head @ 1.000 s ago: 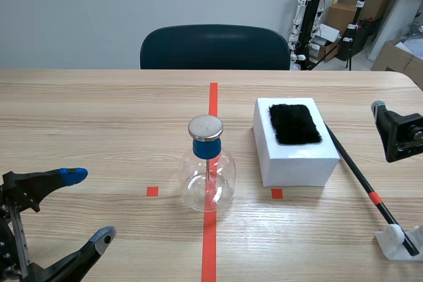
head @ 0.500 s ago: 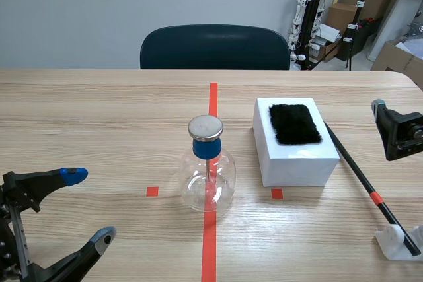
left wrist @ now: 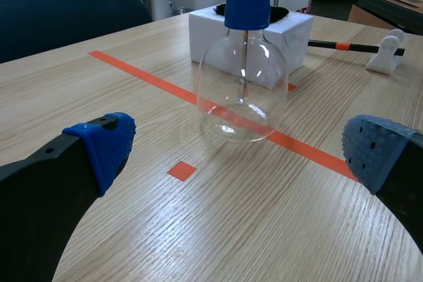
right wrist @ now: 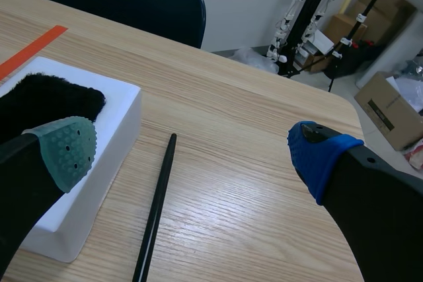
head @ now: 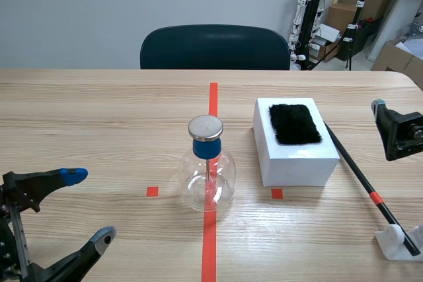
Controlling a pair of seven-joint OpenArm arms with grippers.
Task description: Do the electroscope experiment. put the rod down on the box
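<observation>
Left claw (head: 88,205) sits at the near left corner of the surface (head: 99,117), spread wide, nothing in it. It's out of play, so leave it there.

The rod (head: 357,171) is not on the box yet. Its near end is propped in the little white stand (head: 393,239) at the near right corner. From there it runs away along the surface and ends just beside the right side of the box (head: 297,160).

Right claw (right wrist: 192,148) hangs over the right edge, above the far part of the rod. It's wide apart and empty.

The glass flask (head: 208,186) with the metal cap stands mid-surface, near the box on its left but apart from it. The black fur pad (head: 295,123) covers most of the box top. A chair (head: 215,47) stands beyond the far edge.

Risks as I read them:
- The rod is thin and round. Pinch it near one end and it'll likely droop or twist in the pads, so grab nearer the middle.
- The near end is seated in the stand. Pull sideways and you may drag or tip it, so lift straight up first.
- The rod looks longer than the box. Set it off-centre and the overhang could tip it off, or it may roll off the fur.
- Watch the swing. A long rod sweeping left could clip the flask.
</observation>
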